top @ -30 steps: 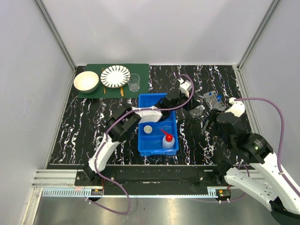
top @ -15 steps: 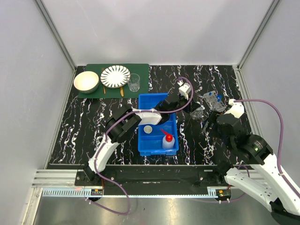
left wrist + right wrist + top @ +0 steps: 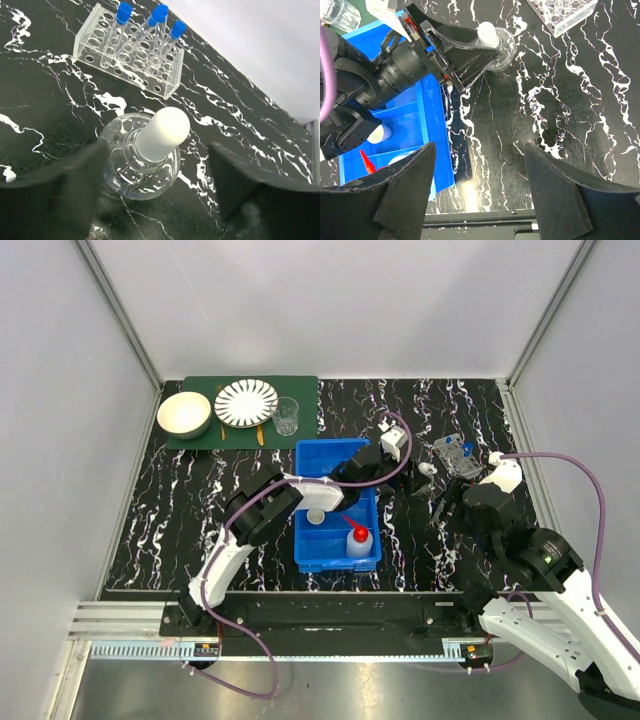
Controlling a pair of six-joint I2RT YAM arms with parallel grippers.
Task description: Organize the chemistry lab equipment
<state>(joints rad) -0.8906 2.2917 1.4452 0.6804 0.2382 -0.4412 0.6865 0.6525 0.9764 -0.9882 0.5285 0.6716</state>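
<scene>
**Operator:** Where is the flask?

**Robot:** The stoppered clear flask [image 3: 150, 180] stands upright on the counter [image 3: 200, 500], near the tube rack [image 3: 95, 47] and to its left. My left end effector [image 3: 157, 155] is open, with one finger on each side of the flask and gripping nothing.

**Operator:** How far along is the task?

**Robot:** The squeeze bottle [image 3: 359, 540] and the round lid [image 3: 316, 516] lie in the blue bin [image 3: 310, 455], farther left of the rack. The flask and the rack with its four blue-capped tubes [image 3: 160, 12] remain outside it. I judge the task about half done. My right end effector [image 3: 479, 150] hangs open and empty.

The black marbled counter [image 3: 170, 510] carries a green mat [image 3: 305, 390], a blue bin [image 3: 320, 562], a clear tube rack [image 3: 452, 452] and a stoppered clear flask [image 3: 142, 160].
</scene>
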